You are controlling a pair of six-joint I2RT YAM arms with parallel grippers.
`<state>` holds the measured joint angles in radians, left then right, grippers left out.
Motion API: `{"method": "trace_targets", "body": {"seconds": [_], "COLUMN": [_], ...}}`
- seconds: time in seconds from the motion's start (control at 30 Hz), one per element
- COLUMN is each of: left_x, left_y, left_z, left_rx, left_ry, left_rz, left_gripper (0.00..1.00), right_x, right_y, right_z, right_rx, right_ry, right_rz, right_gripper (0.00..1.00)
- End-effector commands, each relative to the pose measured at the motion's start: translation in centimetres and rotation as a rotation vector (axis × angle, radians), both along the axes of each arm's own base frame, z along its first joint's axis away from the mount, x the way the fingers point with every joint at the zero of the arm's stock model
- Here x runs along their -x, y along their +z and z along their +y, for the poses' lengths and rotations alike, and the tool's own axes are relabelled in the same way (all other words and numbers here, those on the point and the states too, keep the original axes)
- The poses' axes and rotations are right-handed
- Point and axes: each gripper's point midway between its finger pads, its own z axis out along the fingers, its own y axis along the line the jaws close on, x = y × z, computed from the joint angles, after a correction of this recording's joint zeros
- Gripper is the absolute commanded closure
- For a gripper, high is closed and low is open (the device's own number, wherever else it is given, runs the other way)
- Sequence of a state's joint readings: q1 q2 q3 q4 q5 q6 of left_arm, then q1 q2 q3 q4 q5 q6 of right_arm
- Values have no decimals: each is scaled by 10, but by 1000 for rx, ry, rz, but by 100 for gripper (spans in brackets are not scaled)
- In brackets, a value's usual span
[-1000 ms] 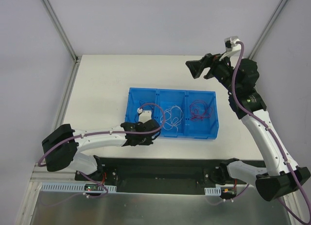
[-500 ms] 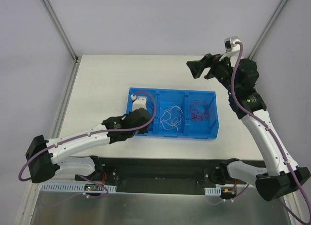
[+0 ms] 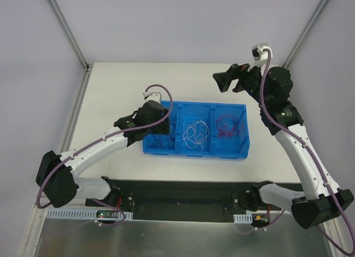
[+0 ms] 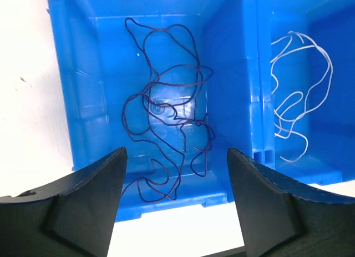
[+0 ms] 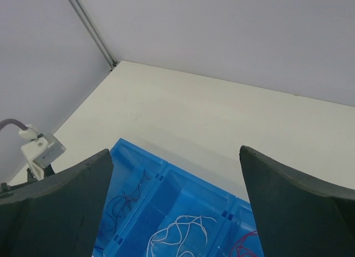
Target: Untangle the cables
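Bright, even, diffuse light fills all three views, and shadows are faint and soft. The overhead view is sharp. In the left wrist view a pale glare patch sits near mid-frame on the blue tray (image 4: 89, 74) floor. The left fingers (image 4: 72, 212) and right fingers (image 5: 299, 201), at the bottom corners, look dark and blurred.

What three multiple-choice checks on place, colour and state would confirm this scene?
1. Where in the blue bin does the white cable lie? A left compartment B middle compartment C right compartment
2. What colour is the cable below the left jaws? A red B white C dark purple
3. How do the right jaws stand? A open, empty B shut on a cable C shut, empty
B: dark purple cable on its left, red cable on its right. C: left wrist view shows it. A: wide gap, nothing held.
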<state>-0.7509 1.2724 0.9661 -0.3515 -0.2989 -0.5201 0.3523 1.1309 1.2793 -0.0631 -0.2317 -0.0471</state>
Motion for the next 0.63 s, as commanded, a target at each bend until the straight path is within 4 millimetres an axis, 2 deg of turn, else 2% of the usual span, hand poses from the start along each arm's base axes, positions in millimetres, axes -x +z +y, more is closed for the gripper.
{"method": "trace_targets", "body": {"seconds": [0.0,0.07,0.13,0.27,0.37,0.4,0.43,0.53,0.6], "left_x": [2,6,10,23,38,45,48,61,67], "left_y": [27,36,46,66,79,78,87,107,125], "left_z": [-2,0,5,6,-10,-15,-21,-30,-27], "left_rx": [92,146,205,320,441,473,515,580,598], "left_ry": [-44,-62,-81,-136,-254,-291,-330,-417,-438], "left_rz": [-36,-57,-88,-181,-251,-248,-272,-296,-344], "left_gripper": [25,19,14,7,3,2,2,1,1], "right_x": [1,6,13,41,71,82,90,123,138], "right_y": [18,12,-5,-57,-93,-100,-112,-124,-128], "right_z": [-7,-19,-33,-54,-57,-62,-69,-77,-81], "right_rx": [30,72,104,103,70,53,47,-27,-73], "right_ry": [-23,-65,-126,-200,-186,-198,-230,-216,-215], "right_rz": [-43,-35,-2,95,134,143,159,142,124], "right_gripper": [0,0,0,4,4,4,4,4,4]}}
